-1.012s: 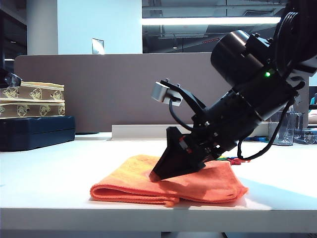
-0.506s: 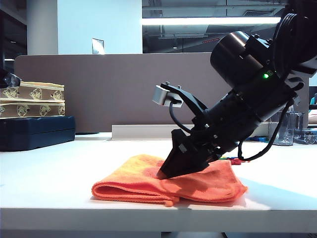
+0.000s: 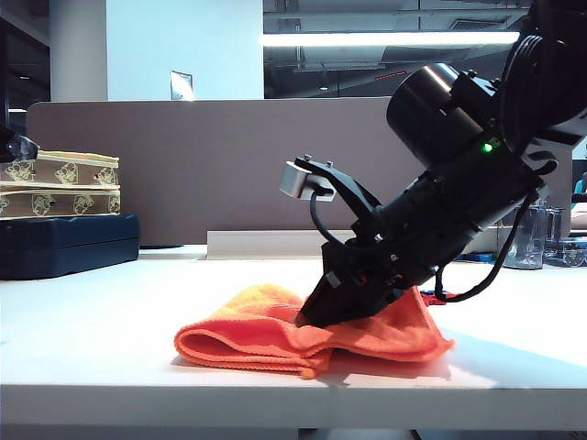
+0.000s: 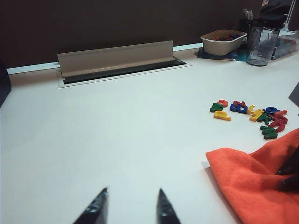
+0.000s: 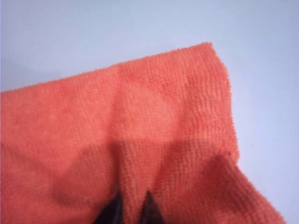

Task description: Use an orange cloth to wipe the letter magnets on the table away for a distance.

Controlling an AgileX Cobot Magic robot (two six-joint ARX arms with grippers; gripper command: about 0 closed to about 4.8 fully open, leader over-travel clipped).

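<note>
Pinching only a thin ridge of the orange cloth (image 5: 140, 140) on the table (image 4: 117, 126), the right gripper (image 5: 132, 205) could lose it before reaching the nearby letter magnets (image 4: 252, 116), while the left gripper (image 4: 128, 207) hovers spread and empty.

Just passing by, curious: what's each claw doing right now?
Left gripper: open, empty, above the table.
Right gripper: pinched shut on a ridge of the cloth.
</note>
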